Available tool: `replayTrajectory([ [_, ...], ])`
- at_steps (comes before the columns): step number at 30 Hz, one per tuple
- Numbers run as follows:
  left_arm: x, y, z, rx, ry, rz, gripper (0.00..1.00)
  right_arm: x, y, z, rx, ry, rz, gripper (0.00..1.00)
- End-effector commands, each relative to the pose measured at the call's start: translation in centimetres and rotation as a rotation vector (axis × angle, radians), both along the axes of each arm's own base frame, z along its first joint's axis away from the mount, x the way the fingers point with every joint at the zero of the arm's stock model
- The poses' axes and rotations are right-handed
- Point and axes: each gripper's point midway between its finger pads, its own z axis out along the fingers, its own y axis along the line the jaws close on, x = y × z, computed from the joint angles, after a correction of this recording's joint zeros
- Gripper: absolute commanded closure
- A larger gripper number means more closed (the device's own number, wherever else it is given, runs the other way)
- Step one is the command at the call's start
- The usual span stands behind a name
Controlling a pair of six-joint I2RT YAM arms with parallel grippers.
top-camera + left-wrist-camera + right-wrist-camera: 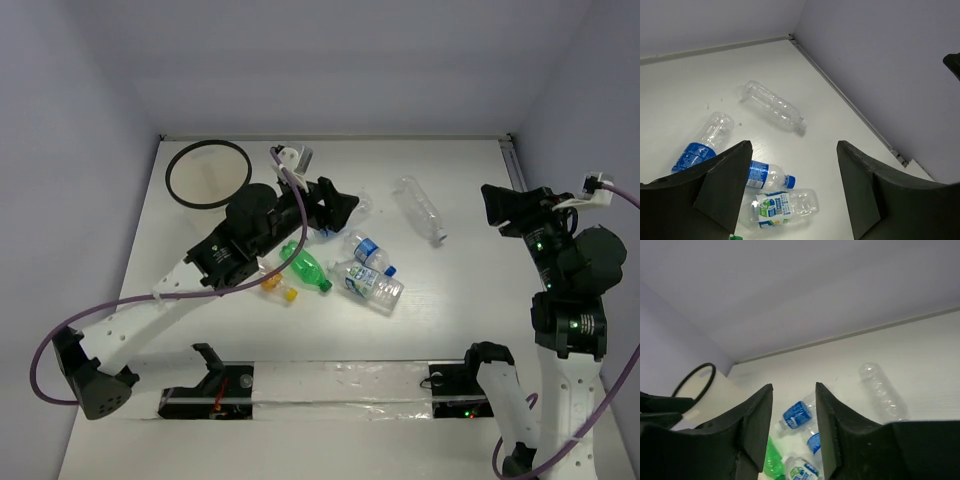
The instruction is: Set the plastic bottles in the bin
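The bin (207,146), a translucent white tub with a black ring rim, stands at the back left; it also shows in the right wrist view (715,390). A plain clear bottle (421,208) (772,105) (882,392) lies apart to the right. A blue-labelled bottle with a blue cap (368,250) (765,175), a blue-green-labelled bottle (368,284) (785,207), a green bottle (305,268) and a tiny orange bottle (280,287) lie clustered mid-table. Another blue-labelled bottle (702,142) (797,415) lies partly under my left gripper (345,207) (793,150), which is open and empty above the cluster. My right gripper (497,205) (794,387) is open and empty, raised at the right.
The back wall and right wall edge (850,105) bound the white table. A taped strip (340,385) with black mounts runs along the near edge. The left arm's purple cable (290,200) loops over the arm near the bin.
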Motion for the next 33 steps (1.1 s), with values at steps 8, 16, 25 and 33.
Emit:
replayTrajectory([
  [8,2.9,-1.6,-0.2,0.046,-0.029,0.055,0.61,1.7,2.8,3.5,0.039,-0.116,0.189,1.0],
  [16,6.9,-4.1,-5.3,0.278,-0.033,0.066,1.0,6.2,2.1,1.0,0.022,-0.022,0.146,1.0],
  [25,14.2,-3.6,-15.6,0.526,0.091,0.019,0.32,7.6,2.7,-3.8,0.004,0.075,0.137,1.0],
  [33,18.0,-6.2,-19.2,0.64,0.11,-0.125,0.25,7.1,2.7,-5.2,-0.025,0.088,0.142,0.44],
])
